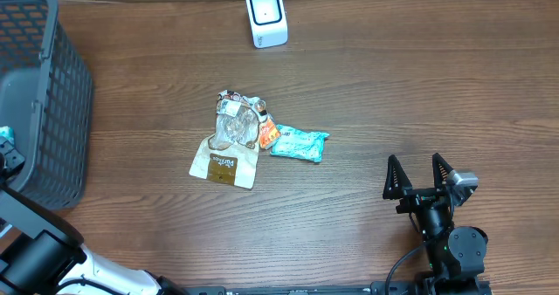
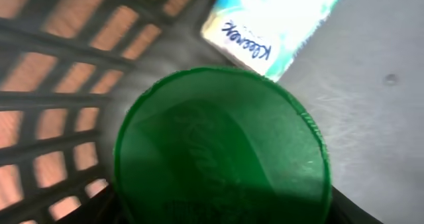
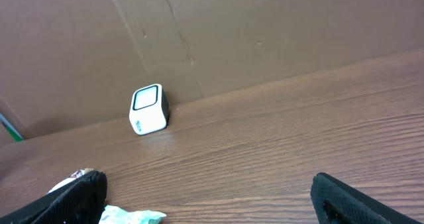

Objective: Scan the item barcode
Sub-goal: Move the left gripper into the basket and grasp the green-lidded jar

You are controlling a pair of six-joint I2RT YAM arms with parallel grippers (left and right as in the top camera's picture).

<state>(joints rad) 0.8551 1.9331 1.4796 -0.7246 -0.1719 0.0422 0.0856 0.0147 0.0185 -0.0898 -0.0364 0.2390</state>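
Observation:
A round green lid (image 2: 222,144) of an item fills the left wrist view, inside the dark mesh basket (image 2: 59,65). My left gripper (image 2: 222,214) is down over it, with a dark finger showing at each bottom corner beside the lid's edge. Whether the fingers press on it is unclear. From overhead the left gripper (image 1: 9,155) is at the basket's (image 1: 52,85) near side. The white scanner (image 1: 266,17) stands at the table's far edge. My right gripper (image 1: 422,174) hovers open and empty at the front right, facing the scanner (image 3: 148,110).
A Kleenex tissue pack (image 2: 278,25) lies in the basket beyond the lid. On the table's middle lie a brown snack bag (image 1: 229,147), an orange packet (image 1: 266,136) and a teal packet (image 1: 300,143). A cardboard wall (image 3: 232,32) backs the table.

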